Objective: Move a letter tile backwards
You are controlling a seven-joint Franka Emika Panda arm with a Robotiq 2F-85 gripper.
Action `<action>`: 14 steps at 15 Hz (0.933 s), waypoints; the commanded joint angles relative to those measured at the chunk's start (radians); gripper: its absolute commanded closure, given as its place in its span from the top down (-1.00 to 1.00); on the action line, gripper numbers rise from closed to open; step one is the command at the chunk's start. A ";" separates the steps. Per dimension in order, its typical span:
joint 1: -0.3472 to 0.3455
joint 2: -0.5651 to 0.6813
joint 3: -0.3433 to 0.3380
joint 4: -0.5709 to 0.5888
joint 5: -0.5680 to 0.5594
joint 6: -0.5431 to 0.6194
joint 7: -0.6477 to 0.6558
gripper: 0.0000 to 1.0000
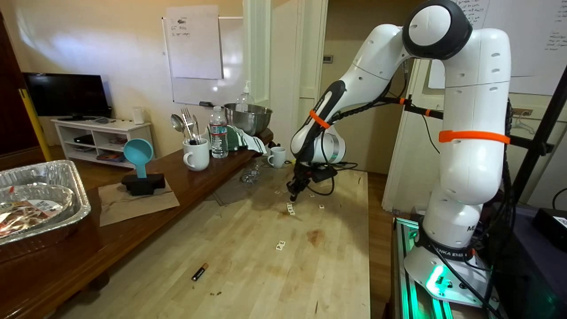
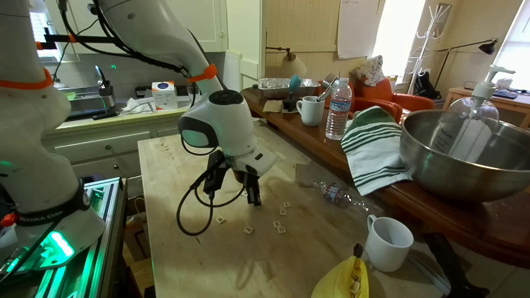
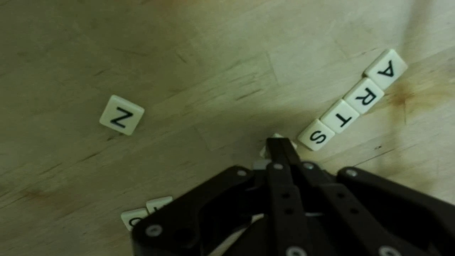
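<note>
My gripper (image 3: 279,141) is shut, its fingertips together, in the wrist view. The tips cover most of a pale letter tile (image 3: 263,152), whose letter is hidden; I cannot tell whether they touch it. Right beside it, a slanted row holds the S tile (image 3: 316,135), T tile (image 3: 339,115), R tile (image 3: 364,96) and A tile (image 3: 386,69). The row (image 1: 290,209) and the gripper (image 1: 292,198) also show in an exterior view. In an exterior view the gripper (image 2: 256,203) points down at the table, hiding the row behind it.
A tile marked N or Z (image 3: 122,114) lies apart; an O tile (image 3: 135,217) is partly hidden. P and E tiles (image 1: 280,245) and a battery (image 1: 200,272) lie on the table. A fallen bottle (image 2: 337,194), white mug (image 2: 389,244) and yellow pouch (image 2: 341,279) are near the ledge.
</note>
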 commanded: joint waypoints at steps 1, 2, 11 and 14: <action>0.017 0.041 -0.002 0.011 -0.001 0.023 0.042 -1.00; 0.017 0.042 -0.001 0.012 0.000 0.022 0.045 -1.00; 0.026 0.049 0.004 0.019 0.002 0.016 0.075 -1.00; 0.031 0.050 0.003 0.022 0.003 0.014 0.085 -1.00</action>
